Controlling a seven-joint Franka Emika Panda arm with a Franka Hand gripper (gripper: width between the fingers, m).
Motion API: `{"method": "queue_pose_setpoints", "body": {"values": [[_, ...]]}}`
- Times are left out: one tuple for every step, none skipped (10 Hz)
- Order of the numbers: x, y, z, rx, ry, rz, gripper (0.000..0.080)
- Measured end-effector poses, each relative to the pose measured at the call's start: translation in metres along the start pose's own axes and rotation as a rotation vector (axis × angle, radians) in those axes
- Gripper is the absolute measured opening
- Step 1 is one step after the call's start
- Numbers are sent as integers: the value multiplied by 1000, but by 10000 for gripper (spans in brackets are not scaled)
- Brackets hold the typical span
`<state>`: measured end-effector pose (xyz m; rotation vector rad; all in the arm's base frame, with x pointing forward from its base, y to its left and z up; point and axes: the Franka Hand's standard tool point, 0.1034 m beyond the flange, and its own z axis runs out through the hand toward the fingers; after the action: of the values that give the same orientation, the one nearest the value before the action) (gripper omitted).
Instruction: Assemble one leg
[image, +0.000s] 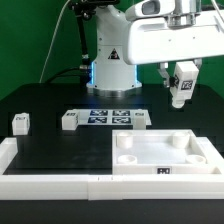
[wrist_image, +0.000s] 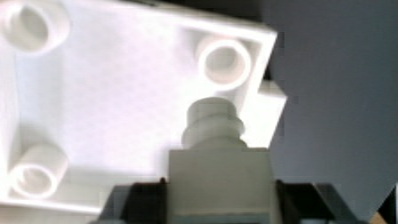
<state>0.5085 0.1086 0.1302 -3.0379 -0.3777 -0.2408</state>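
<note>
My gripper (image: 180, 75) is shut on a leg (image: 183, 92), a small white block with a black-and-white tag, held tilted in the air above the far right corner of the large white square tray (image: 150, 160). In the wrist view the leg (wrist_image: 217, 150) sits between my dark fingers (wrist_image: 135, 203), its stepped tip pointing toward the tray (wrist_image: 107, 100) near a round corner hole (wrist_image: 226, 60). The gripper (wrist_image: 217, 205) is at this view's edge. The leg does not touch the tray.
Three look-alike legs lie on the black table: one at the exterior view's left (image: 20, 122), one beside the marker board (image: 68, 120), one behind the tray (image: 140, 119). The marker board (image: 108, 116) lies mid-table. A white U-shaped rail (image: 50, 185) runs along the front.
</note>
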Motion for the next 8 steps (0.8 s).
{"method": "queue_pose_setpoints", "body": {"values": [[19,12,3,13,10,-45,291],[20,12,4,13,13,-27,291],[18,11,4,13,11,-30,291],[18,12,5,13,11,-29,291],[18,12,5,13,10,-29,291],[18,12,6,13,10,-29,291],[17,12,9,13,11,-26,291],[27,13,12,16,11,-26,291]]}}
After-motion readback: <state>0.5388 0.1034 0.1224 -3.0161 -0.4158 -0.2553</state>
